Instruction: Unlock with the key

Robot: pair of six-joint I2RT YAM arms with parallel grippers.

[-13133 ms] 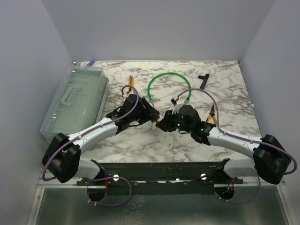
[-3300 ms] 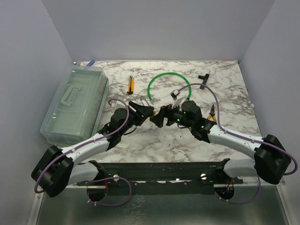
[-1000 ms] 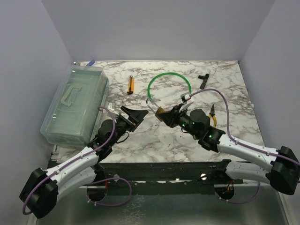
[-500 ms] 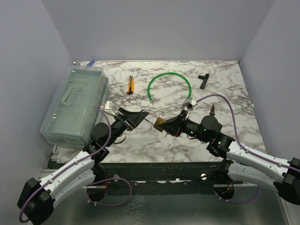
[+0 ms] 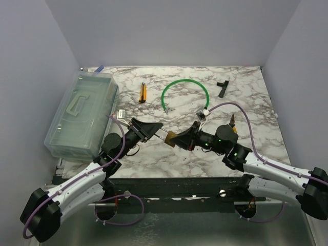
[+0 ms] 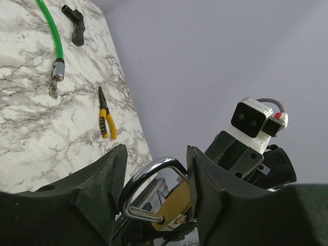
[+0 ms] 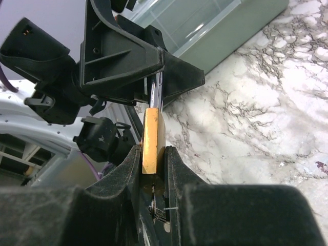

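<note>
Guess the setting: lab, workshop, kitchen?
Probably a robot lab test cell: plain walls box in a marble-pattern table, with two arms bolted at its near edge and tools lying about, such as pliers and a clear toolbox.

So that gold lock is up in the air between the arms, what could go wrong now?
Two things, maybe. The right jaws pinch the brass padlock only by its flat sides, so a tug from the left jaws on the shackle might pull it loose and drop it on the marble table. Also, the left jaws may not grip the shackle squarely; then the padlock could twist.
</note>
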